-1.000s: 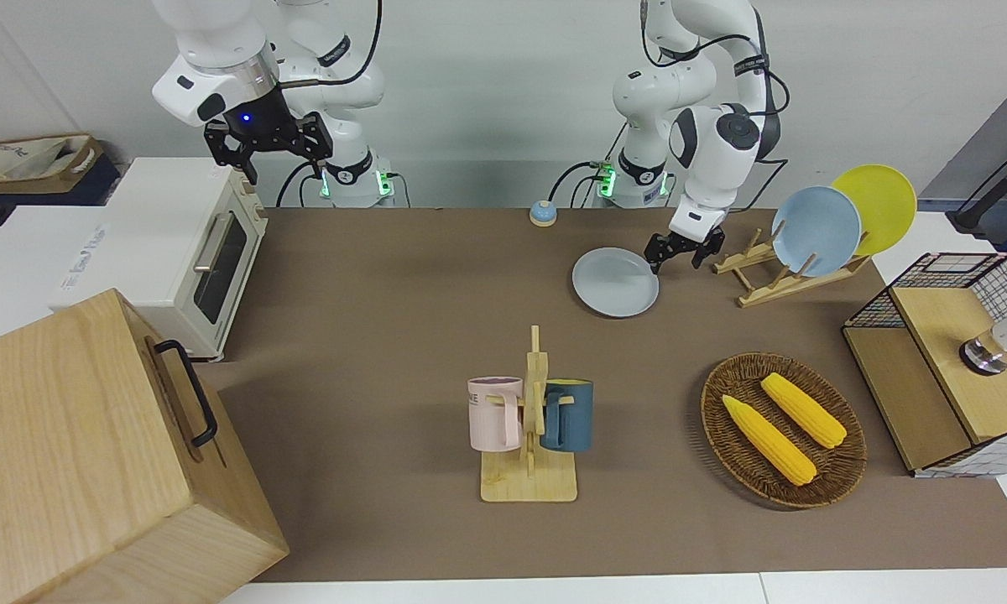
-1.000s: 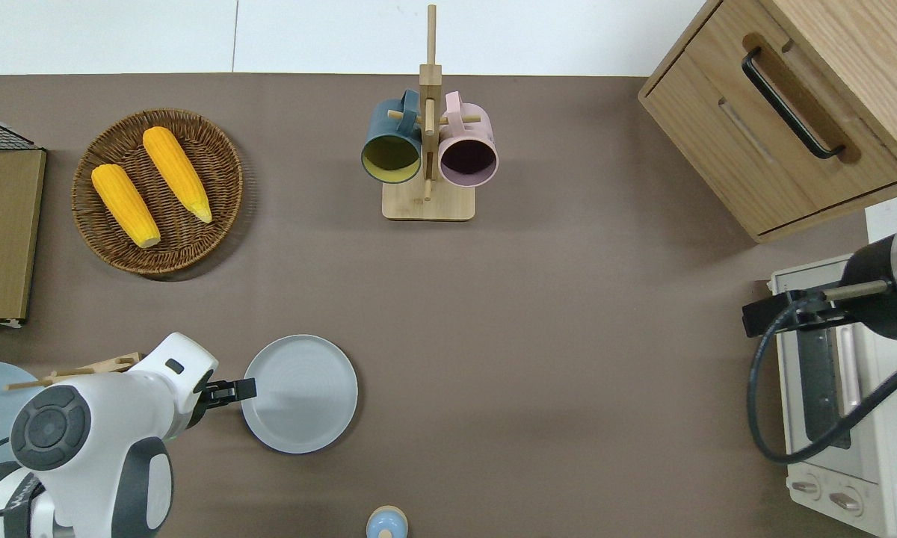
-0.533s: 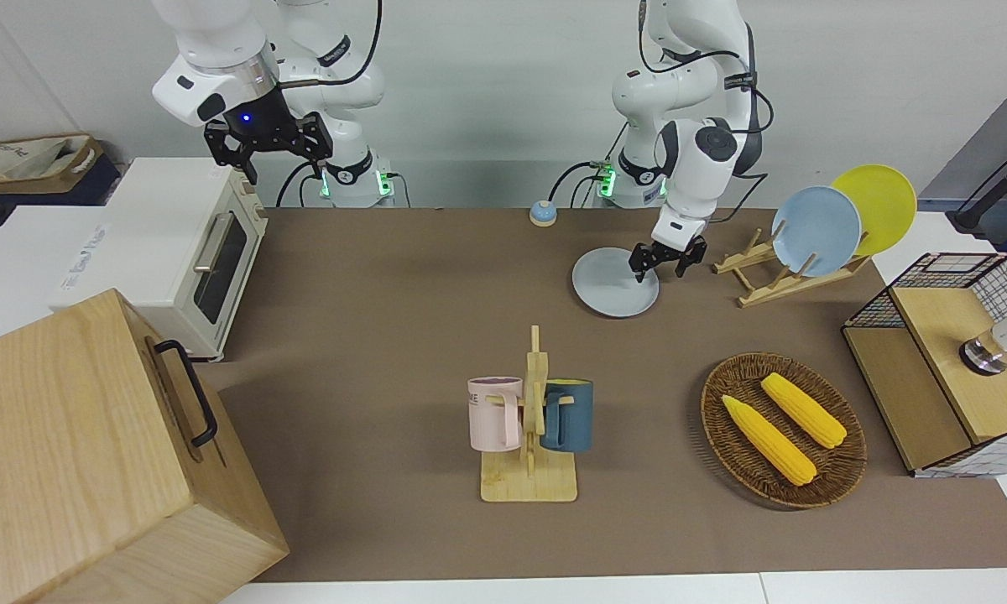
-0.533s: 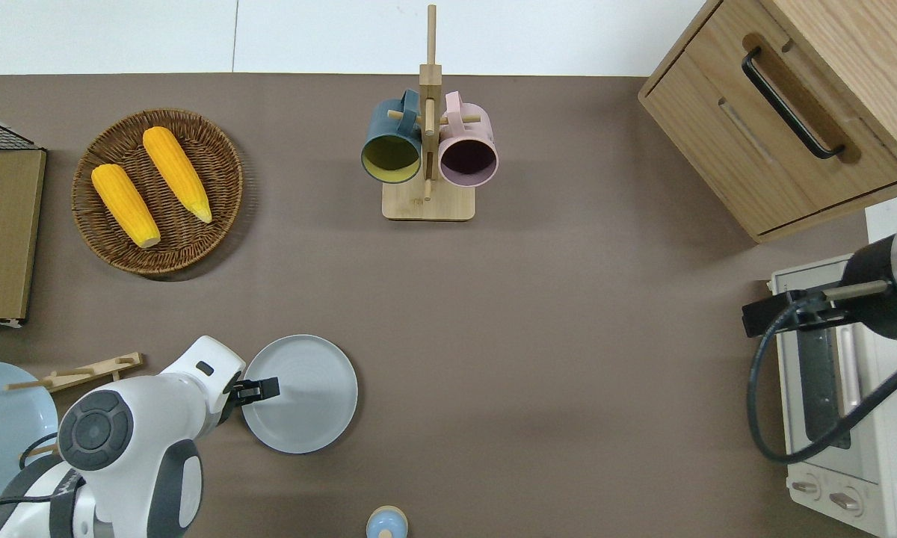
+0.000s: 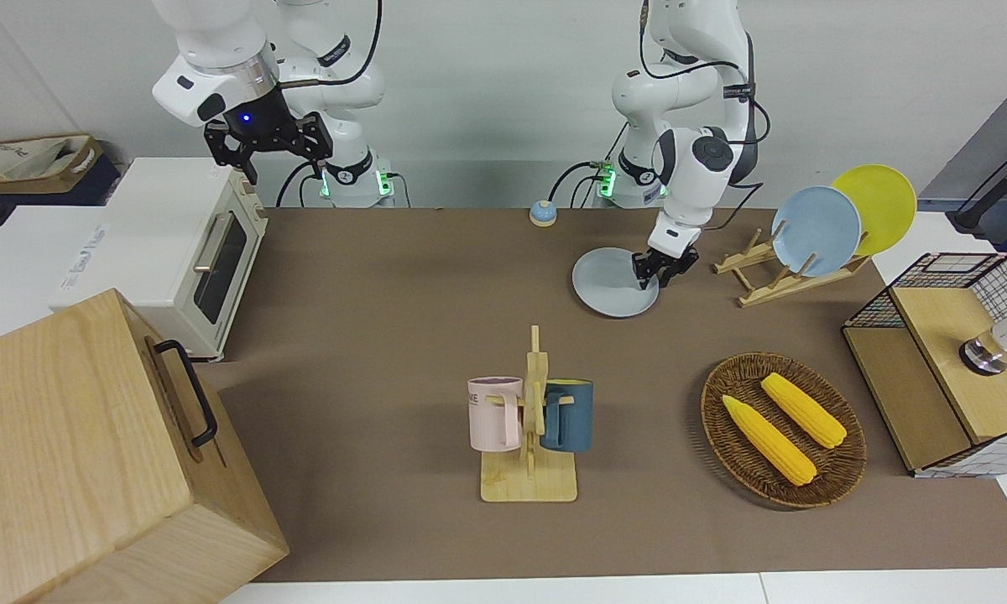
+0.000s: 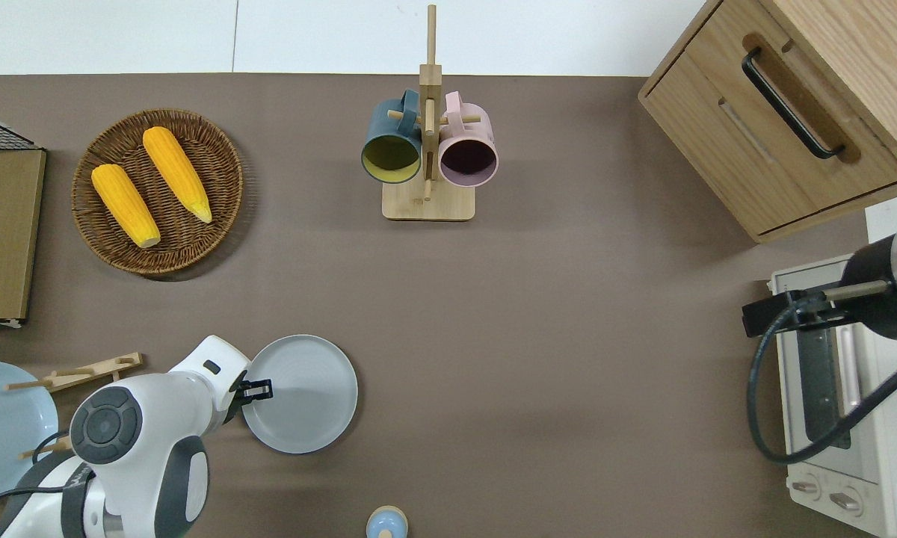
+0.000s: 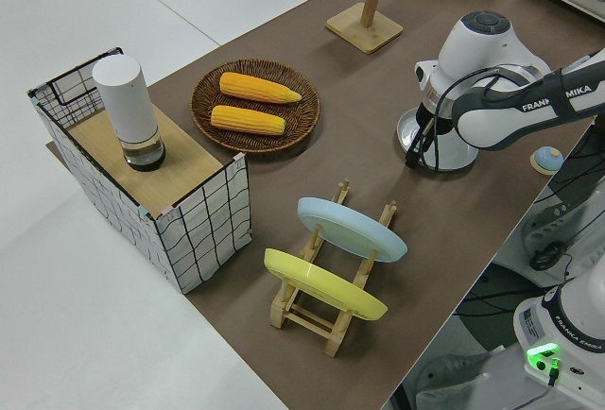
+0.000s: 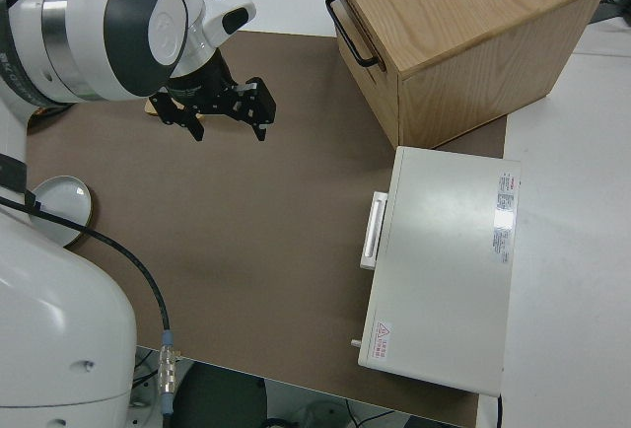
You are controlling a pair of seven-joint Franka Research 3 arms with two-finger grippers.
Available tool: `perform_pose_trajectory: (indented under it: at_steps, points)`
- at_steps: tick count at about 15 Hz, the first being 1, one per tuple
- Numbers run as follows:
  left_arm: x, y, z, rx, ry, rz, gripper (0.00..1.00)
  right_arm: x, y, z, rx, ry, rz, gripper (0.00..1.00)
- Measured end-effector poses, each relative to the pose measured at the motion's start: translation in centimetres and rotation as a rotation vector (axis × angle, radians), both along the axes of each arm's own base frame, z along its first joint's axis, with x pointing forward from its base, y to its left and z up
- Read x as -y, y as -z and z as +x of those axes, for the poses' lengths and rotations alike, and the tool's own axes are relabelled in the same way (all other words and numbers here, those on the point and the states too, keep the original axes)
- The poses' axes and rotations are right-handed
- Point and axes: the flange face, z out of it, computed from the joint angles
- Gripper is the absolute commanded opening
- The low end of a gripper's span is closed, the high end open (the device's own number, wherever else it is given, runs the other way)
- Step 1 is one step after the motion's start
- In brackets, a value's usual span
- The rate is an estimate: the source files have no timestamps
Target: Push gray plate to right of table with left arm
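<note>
near the desk (image 6: 538,314) edge by the left arm's base, resting the left gripper (image 6: 258,389), closure unclear, inside the gray plate (image 6: 310,400) rim, ready for shoving it sideways; right arm parked.

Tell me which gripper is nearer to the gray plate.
Left. The left gripper is over the gray plate's edge at the left arm's end of the table. The right gripper is parked.

"FRANKA EMIKA" on left arm (image 7: 515,112) (base too), toaster label probably unreadable
</note>
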Motion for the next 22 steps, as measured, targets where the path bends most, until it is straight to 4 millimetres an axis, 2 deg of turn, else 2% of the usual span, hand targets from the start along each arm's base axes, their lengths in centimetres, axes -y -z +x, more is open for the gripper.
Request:
perform_pose_trajectory:
  at_steps: [12, 14, 16, 22]
  points:
    - [0.4, -0.4, 0.0, 0.009, -0.001, 0.002, 0.0, 0.0, 0.0, 0.0, 0.0, 0.0, 0.0, 0.983]
    - [1.1, -0.4, 0.0, 0.017, -0.038, -0.001, 0.0, 0.0, 0.0, 0.0, 0.0, 0.0, 0.0, 0.983]
    - [3.0, -0.4, -0.2, 0.037, -0.078, -0.01, 0.0, 0.0, 0.0, 0.0, 0.0, 0.0, 0.0, 0.983]
    - [11.6, 0.0, -1.4, 0.07, -0.2, -0.072, 0.0, 0.0, 0.0, 0.0, 0.0, 0.0, 0.0, 0.983]
